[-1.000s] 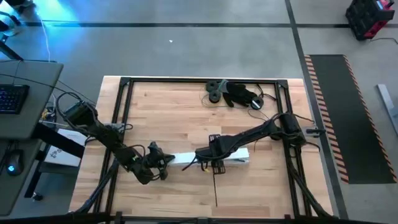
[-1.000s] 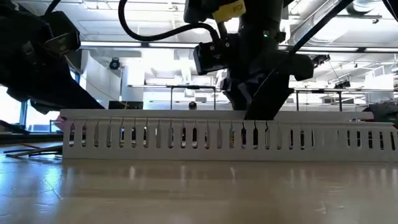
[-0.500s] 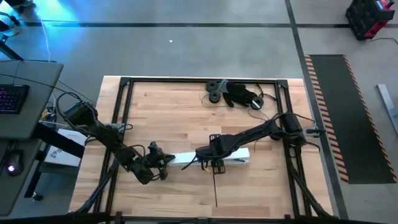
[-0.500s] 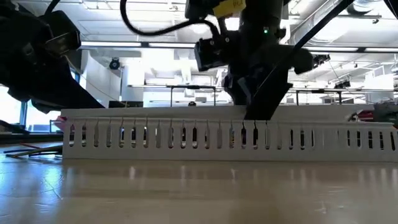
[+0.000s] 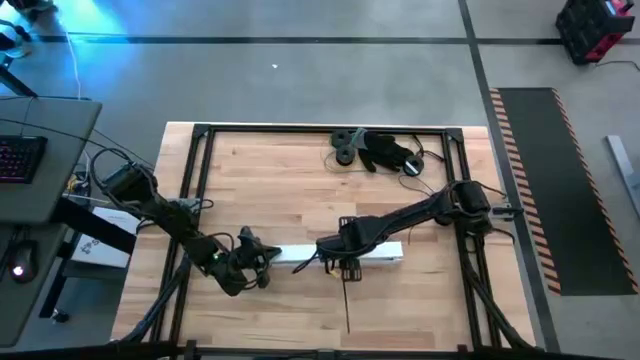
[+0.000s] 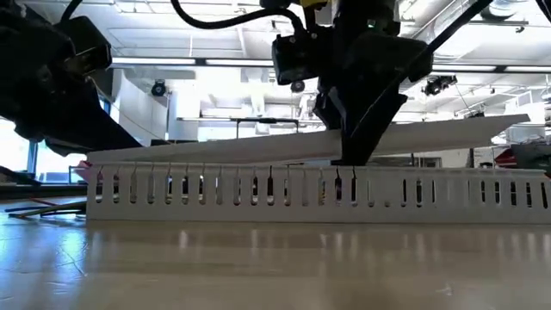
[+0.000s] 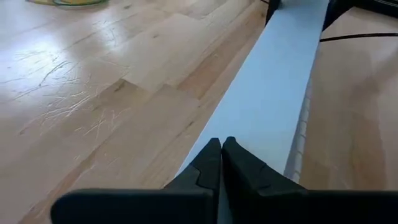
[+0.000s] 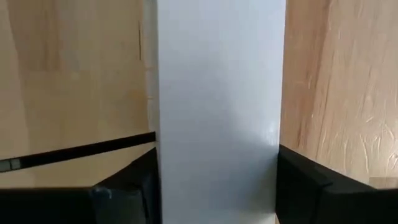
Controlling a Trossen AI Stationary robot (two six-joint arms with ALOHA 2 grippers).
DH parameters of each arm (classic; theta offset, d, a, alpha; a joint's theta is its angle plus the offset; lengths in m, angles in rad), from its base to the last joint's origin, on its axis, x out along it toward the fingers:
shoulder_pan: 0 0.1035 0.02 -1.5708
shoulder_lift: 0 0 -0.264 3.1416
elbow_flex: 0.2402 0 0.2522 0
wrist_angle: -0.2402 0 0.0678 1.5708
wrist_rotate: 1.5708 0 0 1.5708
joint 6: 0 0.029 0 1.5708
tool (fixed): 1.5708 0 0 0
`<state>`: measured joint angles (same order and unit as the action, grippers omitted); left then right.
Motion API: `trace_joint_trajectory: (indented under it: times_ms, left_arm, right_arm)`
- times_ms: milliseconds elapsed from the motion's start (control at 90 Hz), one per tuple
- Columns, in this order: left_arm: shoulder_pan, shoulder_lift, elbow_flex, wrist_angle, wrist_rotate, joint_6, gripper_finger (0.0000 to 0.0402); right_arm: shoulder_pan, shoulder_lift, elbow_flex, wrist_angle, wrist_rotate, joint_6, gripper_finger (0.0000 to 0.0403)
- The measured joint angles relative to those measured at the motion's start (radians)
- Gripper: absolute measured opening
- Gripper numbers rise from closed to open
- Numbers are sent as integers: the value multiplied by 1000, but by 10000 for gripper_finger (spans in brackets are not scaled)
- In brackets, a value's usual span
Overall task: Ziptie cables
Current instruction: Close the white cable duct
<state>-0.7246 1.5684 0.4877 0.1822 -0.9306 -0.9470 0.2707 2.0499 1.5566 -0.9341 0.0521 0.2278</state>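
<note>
High view is showing the wooden table [image 5: 280,170] with both arms reaching in toward its middle. A long white slotted duct [image 6: 215,185] is lying across the table there. Its white lid [image 6: 448,129] is sitting tilted: one end is resting on the duct and the other is standing clear above it.

The right gripper [image 5: 340,255] is clamping the lid across its width, one finger on each edge, and is holding up the raised end. The left gripper [image 7: 221,149] is sitting at the lid's low end with its fingers pressed together. Whether it is pinching the lid is unclear.

A straight thin dark stick [image 5: 346,300] is jutting up above the table just beside the right gripper.

The cables are too thin to place for sure. Fine dark strands by the dark clutter [image 5: 380,150] at the table's far edge may be them.

Step in hand, as a judgement: taking the lid off to open the duct. Doing it well is probably meaning peeling evenly from the raised end, keeping the left claw steadying the low end so the duct is not dragging, and clearing the stick.

No writing or brand is reading legibly.
</note>
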Motion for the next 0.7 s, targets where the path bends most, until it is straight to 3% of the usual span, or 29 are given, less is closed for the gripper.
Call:
trace_joint_trajectory:
  times_ms: [311, 700]
  left_arm:
    - [0, -67, 40, -3, -55, 153, 0]
    - [0, -141, 94, 1, -55, 295, 0]
  right_arm:
    - [25, -1, 0, -2, 2, 37, 195]
    - [72, -3, 1, -13, 127, 60, 195]
